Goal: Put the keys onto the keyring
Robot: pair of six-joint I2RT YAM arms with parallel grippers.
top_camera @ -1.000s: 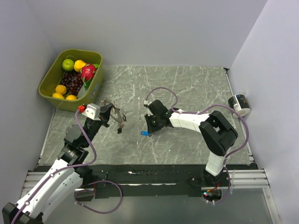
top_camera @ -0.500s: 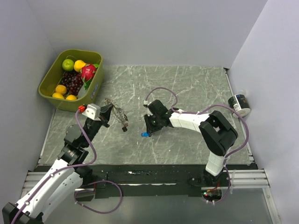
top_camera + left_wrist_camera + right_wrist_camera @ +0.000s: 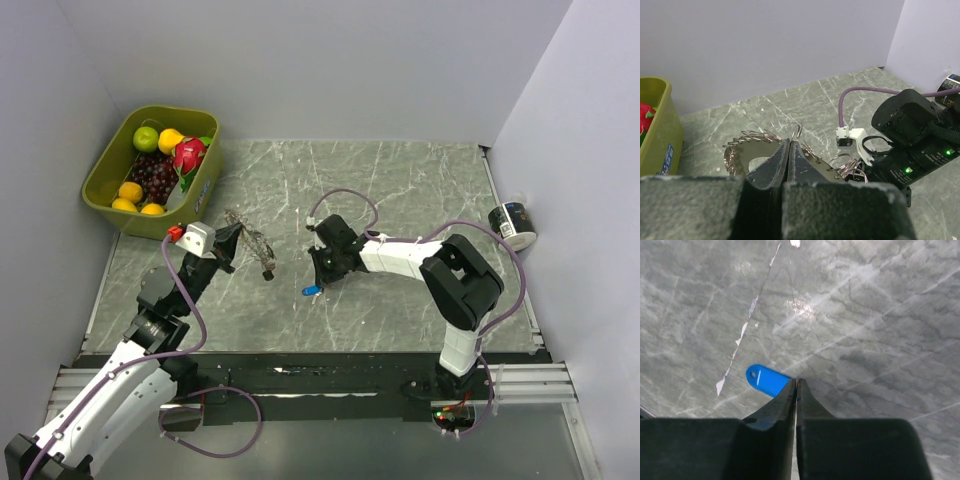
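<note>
Entry: keyring in your left gripper, blue key at your right gripper.
Detail: You had the left gripper clamped on the keyring, its fingers pressed together over the wire. The beaded rim stood out on both sides of the tips and small loops hung just beyond them, raised off the marble table. You had the right gripper pointed down at the table with its fingers drawn together. The blue key lay flat, its plastic head poking out from under the gripper's left fingertip; you could not tell whether the blade was caught between the fingers. The green basket of fruit sat behind and outboard of your left gripper, well apart from the right one.
</note>
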